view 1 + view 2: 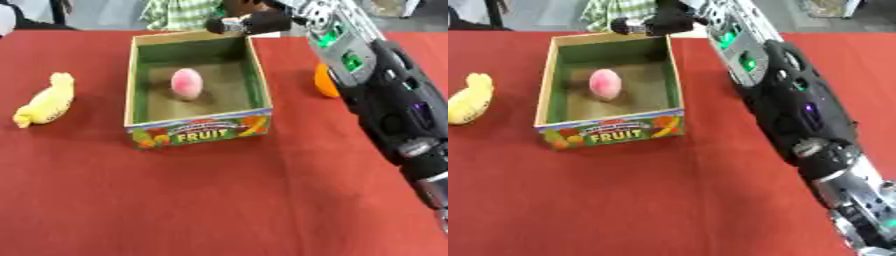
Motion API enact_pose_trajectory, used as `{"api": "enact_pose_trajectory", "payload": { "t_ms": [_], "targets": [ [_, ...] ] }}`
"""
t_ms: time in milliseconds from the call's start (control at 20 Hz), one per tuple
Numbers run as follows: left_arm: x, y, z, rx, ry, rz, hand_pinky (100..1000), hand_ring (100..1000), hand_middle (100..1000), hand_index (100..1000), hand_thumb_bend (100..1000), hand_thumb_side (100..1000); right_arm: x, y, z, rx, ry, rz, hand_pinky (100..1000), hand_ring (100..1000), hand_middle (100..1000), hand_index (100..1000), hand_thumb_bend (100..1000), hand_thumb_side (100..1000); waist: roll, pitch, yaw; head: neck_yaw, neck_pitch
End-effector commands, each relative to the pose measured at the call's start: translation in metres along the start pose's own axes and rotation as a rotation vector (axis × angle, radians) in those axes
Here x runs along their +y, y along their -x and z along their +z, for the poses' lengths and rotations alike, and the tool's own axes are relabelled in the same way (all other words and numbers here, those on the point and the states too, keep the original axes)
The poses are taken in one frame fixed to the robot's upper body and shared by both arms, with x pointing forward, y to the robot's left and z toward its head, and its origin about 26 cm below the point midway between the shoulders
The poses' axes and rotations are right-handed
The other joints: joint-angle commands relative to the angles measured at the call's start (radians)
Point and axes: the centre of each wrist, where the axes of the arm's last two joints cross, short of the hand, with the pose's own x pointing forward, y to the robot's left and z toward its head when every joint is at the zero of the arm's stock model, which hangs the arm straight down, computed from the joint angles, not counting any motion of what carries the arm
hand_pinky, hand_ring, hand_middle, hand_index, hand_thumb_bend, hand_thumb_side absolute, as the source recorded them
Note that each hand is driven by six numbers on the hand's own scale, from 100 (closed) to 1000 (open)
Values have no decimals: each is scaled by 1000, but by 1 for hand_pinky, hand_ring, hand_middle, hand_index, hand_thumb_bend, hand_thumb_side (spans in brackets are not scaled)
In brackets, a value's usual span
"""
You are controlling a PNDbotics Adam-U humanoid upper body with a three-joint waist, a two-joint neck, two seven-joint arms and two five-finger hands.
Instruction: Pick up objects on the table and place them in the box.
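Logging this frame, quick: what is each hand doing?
Left hand: not in view.
Right hand: above the box's far rim; fingers cannot be told.

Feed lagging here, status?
Right hand above box far rim, grip unclear. Pink fruit boxed. Yellow toy, orange still out.

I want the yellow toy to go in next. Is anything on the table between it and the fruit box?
No. In the left eye view, only bare red tablecloth lies between the yellow toy and the box.
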Motion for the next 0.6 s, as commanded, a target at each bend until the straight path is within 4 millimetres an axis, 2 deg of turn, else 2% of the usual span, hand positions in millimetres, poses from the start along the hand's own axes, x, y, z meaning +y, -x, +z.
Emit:
{"api": "enact_pose_trajectory", "payload": {
  "t_ms": [50,300,600],
  "targets": [
    [6,-4,-4,-21,-11,-12,495,538,593,655,100,812,-24,23,12,68,69,-5,974,983,902,973,704,861,5,-27,-1,3,2],
    [6,-4,-4,-20,-13,-14,495,539,593,655,100,811,-18,63,21,200,78,-11,975,999,906,972,711,848,8,-28,-4,8,4],
    [8,-3,-3,-17,-16,-20,495,539,593,655,100,811,-12,94,34,279,59,33,968,998,909,969,713,837,9,-30,-9,14,5]
  ]
}}
